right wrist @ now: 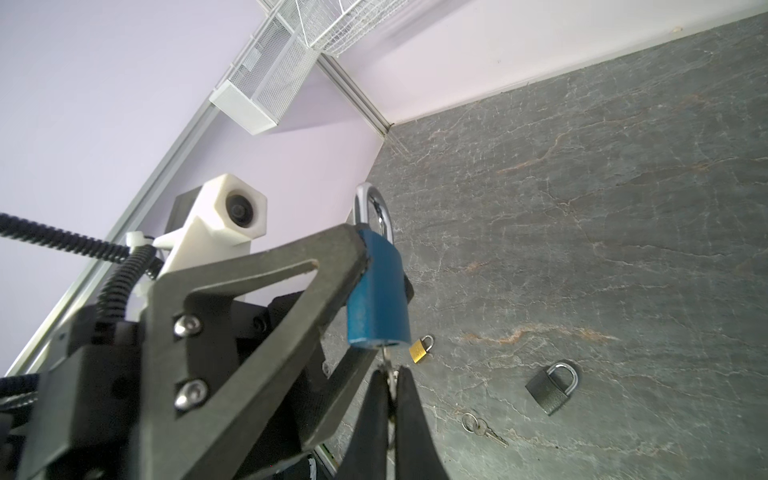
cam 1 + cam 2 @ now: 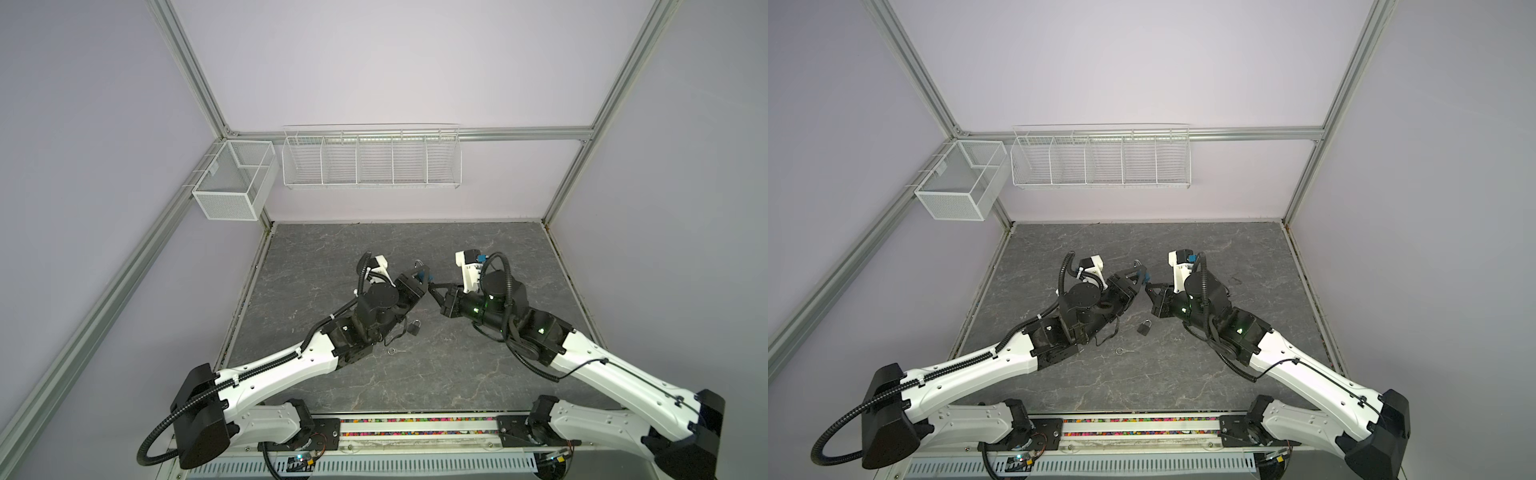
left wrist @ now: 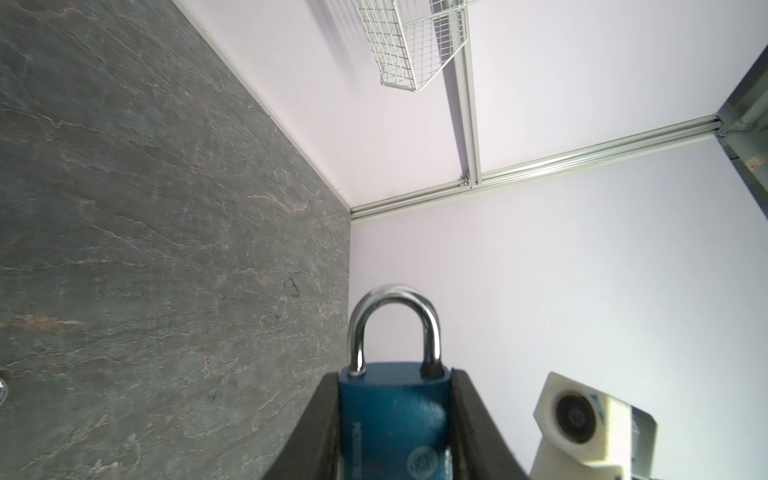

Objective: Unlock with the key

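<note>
Blue metal padlock with steel shackle [image 3: 392, 415] held off the grey tabletop [image 3: 124, 208], body clamped in left gripper [image 3: 392, 374] jaws. Right gripper [image 1: 390, 374] jaws pinched tight on small silver key [image 1: 387, 358] at keyway. Lock rigid, probably slick; key thin, pinch its bow.

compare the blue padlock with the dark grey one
The blue padlock is held off the table by the left gripper; the dark grey padlock lies flat on it. The blue padlock has a key in its keyhole, pinched by the right gripper; the grey one has none. Both have silver shackles that look shut.
</note>
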Robot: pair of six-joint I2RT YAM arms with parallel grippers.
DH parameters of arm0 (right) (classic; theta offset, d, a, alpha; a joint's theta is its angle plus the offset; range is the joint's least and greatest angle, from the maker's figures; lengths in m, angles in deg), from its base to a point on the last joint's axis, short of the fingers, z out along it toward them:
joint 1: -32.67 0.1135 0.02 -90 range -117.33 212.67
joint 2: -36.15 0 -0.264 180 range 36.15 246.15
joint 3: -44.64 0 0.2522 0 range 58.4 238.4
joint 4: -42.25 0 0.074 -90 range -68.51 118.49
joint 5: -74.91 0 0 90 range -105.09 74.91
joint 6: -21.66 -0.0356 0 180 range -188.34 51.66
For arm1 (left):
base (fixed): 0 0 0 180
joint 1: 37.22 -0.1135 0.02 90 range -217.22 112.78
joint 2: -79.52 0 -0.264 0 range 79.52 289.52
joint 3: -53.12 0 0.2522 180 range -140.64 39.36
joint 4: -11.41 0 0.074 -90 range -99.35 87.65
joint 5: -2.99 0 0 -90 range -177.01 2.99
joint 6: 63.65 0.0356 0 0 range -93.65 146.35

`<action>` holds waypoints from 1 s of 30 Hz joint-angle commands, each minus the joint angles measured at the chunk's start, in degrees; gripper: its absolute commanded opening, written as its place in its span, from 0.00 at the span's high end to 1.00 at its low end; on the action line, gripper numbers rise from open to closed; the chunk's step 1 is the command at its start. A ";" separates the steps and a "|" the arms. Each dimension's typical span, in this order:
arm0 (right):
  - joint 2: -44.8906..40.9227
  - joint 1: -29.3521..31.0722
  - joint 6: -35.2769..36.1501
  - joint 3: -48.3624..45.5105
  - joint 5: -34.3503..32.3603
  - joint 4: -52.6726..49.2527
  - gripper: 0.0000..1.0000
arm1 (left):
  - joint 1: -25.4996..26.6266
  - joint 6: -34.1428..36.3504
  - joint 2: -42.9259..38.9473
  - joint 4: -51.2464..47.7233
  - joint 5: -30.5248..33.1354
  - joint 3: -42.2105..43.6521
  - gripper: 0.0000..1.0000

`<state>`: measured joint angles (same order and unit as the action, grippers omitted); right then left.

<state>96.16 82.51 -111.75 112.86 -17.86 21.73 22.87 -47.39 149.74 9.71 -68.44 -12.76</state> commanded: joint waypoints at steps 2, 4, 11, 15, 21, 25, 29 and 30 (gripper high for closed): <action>-1.14 0.89 -3.28 -1.26 9.78 19.97 0.94 | 4.09 1.59 1.35 4.72 -13.32 1.66 1.00; -0.70 0.91 -4.45 -1.46 11.70 21.95 0.94 | 4.09 1.84 1.15 4.90 -13.45 1.89 1.00; -1.83 0.90 -8.87 -3.44 12.04 27.15 0.94 | 3.96 3.57 -2.23 7.62 -12.25 5.83 1.00; -1.70 0.89 -10.43 -3.74 12.05 28.55 0.94 | 3.84 5.25 -4.81 7.02 -10.58 7.21 1.00; -0.53 1.05 -7.83 -2.24 10.88 24.13 0.94 | 3.71 6.97 -7.49 5.18 -9.08 7.26 1.00; 0.01 1.17 -4.96 -1.07 10.18 20.93 0.94 | 3.69 8.10 -8.17 4.36 -8.24 6.31 1.00; 0.94 1.59 -0.69 0.66 8.51 15.94 0.94 | 3.66 9.67 -9.06 2.50 -5.90 5.52 1.00; 1.15 1.59 -0.03 0.76 8.33 15.36 0.93 | 3.71 10.44 -9.38 2.17 -5.24 5.24 1.00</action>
<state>96.11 83.28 -116.26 110.61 -9.40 33.38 23.40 -39.02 140.58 16.44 -67.06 -6.51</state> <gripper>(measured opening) 0.070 0.352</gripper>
